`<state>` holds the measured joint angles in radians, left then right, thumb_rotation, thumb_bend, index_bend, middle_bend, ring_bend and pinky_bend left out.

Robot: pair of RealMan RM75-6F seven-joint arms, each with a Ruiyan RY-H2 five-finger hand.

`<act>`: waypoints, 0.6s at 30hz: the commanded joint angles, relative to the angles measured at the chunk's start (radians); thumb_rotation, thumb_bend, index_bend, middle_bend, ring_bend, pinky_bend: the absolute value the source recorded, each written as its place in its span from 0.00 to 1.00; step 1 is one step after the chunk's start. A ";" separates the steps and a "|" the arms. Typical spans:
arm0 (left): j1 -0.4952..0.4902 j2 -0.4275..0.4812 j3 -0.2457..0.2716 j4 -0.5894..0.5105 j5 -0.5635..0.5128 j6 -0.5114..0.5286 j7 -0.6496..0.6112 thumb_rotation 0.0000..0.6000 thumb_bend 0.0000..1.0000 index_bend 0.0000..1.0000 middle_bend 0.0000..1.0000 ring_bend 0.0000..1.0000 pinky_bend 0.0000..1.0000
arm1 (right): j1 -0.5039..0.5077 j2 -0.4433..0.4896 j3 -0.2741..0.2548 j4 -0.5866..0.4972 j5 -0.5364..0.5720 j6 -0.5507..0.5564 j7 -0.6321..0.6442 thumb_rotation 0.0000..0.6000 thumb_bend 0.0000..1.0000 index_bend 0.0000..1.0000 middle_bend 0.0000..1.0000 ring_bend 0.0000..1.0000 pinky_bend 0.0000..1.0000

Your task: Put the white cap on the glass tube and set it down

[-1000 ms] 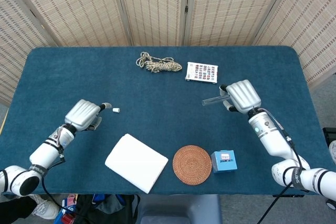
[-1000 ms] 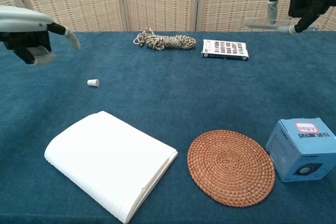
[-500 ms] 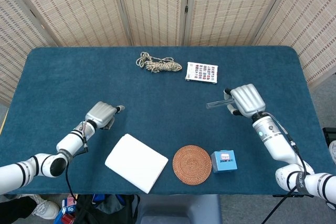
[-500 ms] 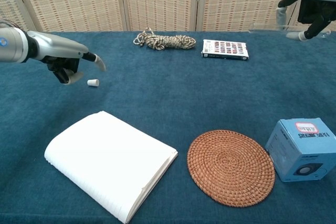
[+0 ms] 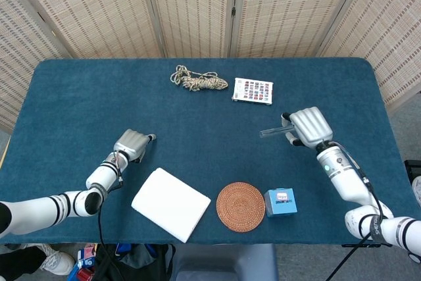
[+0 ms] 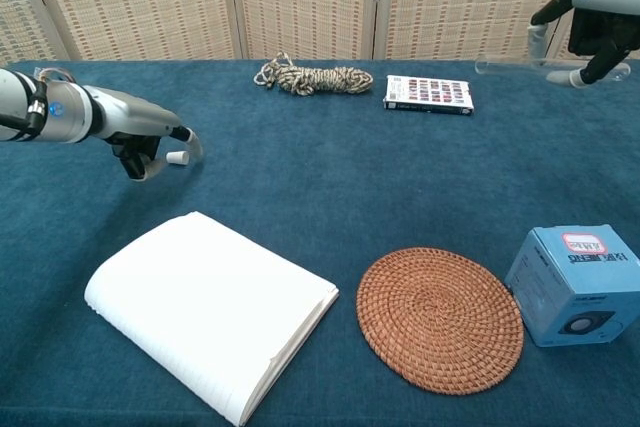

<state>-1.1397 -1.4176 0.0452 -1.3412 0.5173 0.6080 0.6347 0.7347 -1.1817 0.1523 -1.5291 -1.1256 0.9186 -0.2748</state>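
Observation:
The small white cap (image 6: 177, 158) lies on the blue tablecloth; in the head view it is hidden under my left hand (image 5: 131, 144). That left hand (image 6: 150, 147) is low at the table, its fingers apart with the cap between a curved finger and the thumb. No grip on the cap shows. My right hand (image 5: 308, 126) holds the clear glass tube (image 5: 272, 132) roughly level above the table, its free end pointing toward the middle. In the chest view the right hand (image 6: 598, 7) and the glass tube (image 6: 505, 65) sit at the top right.
A coil of rope (image 5: 198, 81) and a patterned card (image 5: 252, 90) lie at the back. A white notebook (image 5: 170, 203), a round woven coaster (image 5: 241, 206) and a small blue box (image 5: 281, 202) sit along the front edge.
My left hand has moved right and down onto the cap, which has stayed in place. My right hand drifted slightly right and down with the tube.

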 commanded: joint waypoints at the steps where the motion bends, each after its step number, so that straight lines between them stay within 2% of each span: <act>1: -0.008 -0.006 0.010 0.006 -0.011 0.001 0.000 1.00 0.66 0.14 0.96 0.98 1.00 | -0.001 0.001 0.000 0.000 -0.001 0.000 0.000 1.00 0.45 0.96 1.00 1.00 1.00; 18: -0.021 0.036 0.058 -0.018 -0.055 0.033 -0.019 1.00 0.66 0.14 0.96 0.98 1.00 | -0.005 -0.006 0.007 0.009 -0.007 -0.006 0.005 1.00 0.45 0.96 1.00 1.00 1.00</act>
<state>-1.1607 -1.3841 0.1010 -1.3572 0.4629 0.6386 0.6170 0.7301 -1.1882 0.1592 -1.5200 -1.1322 0.9129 -0.2694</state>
